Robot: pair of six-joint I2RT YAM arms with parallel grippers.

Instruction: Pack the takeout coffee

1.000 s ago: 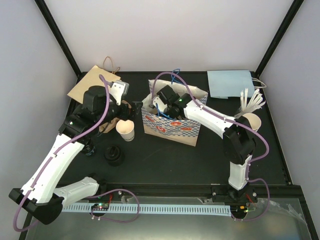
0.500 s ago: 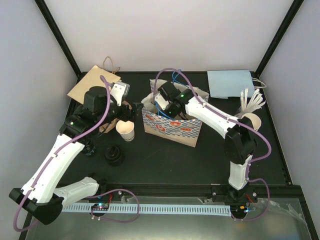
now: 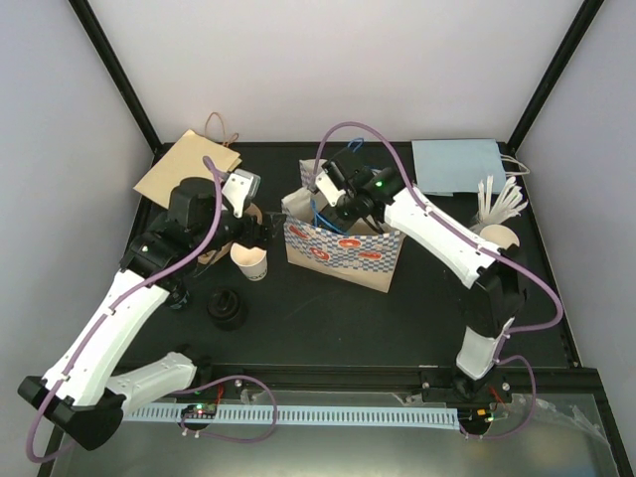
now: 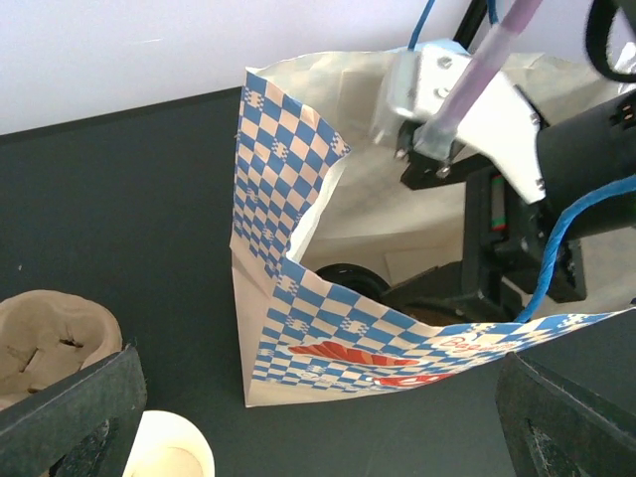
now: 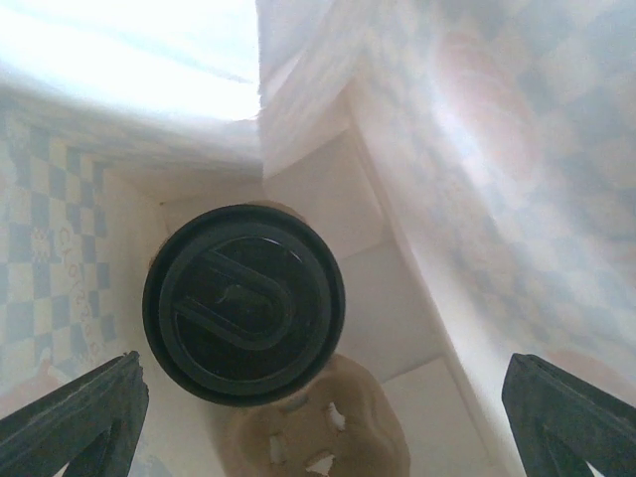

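Observation:
A blue-checkered paper bag point(image 3: 343, 248) stands open mid-table. Inside it a coffee cup with a black lid point(image 5: 243, 303) sits in one pocket of a brown pulp carrier point(image 5: 328, 437). The lid's rim point(image 4: 350, 277) also shows over the bag point(image 4: 328, 333) edge in the left wrist view. My right gripper point(image 5: 323, 368) hangs open over the lidded cup, just inside the bag mouth point(image 3: 338, 211), holding nothing. An open, lidless paper cup point(image 3: 250, 260) stands left of the bag. My left gripper point(image 3: 258, 231) is open above that cup point(image 4: 171, 449), facing the bag.
A loose black lid point(image 3: 227, 308) lies near the lidless cup. A second pulp carrier point(image 4: 45, 333) sits under my left arm. A brown paper bag point(image 3: 187, 164) lies back left, a pale blue bag point(image 3: 457, 164) back right, and a cup of white stirrers point(image 3: 500, 214) at the right.
My right gripper opened fully and lifted up toward the bag mouth, leaving the lidded cup in the carrier. The left arm shifted only slightly.

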